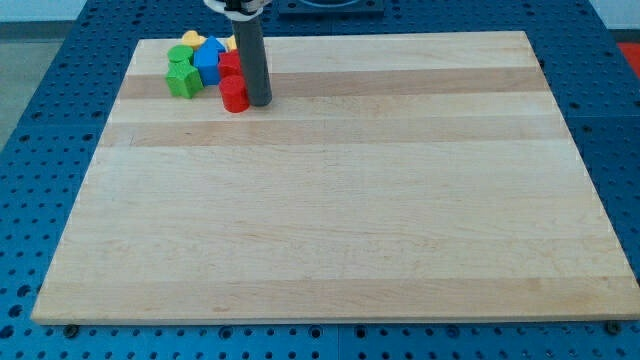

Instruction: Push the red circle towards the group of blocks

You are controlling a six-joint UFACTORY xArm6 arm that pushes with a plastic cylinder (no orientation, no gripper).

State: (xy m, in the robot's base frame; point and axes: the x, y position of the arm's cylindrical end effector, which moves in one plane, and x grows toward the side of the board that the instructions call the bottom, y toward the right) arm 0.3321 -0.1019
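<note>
The red circle (234, 96) stands on the wooden board (330, 190) near the view's top left. My tip (259, 102) rests just right of it, touching or nearly touching its side. Directly above the red circle is another red block (230, 66). The group lies to its left and above: a blue block (209, 61), a green block (183, 81), a second green block (179, 55), a yellow block (191, 40) and an orange-yellow piece (231, 44) partly hidden behind the rod.
The board sits on a blue perforated table (50, 150). The group lies close to the board's top edge and left corner. The rod's upper part (248, 30) rises out of the view's top.
</note>
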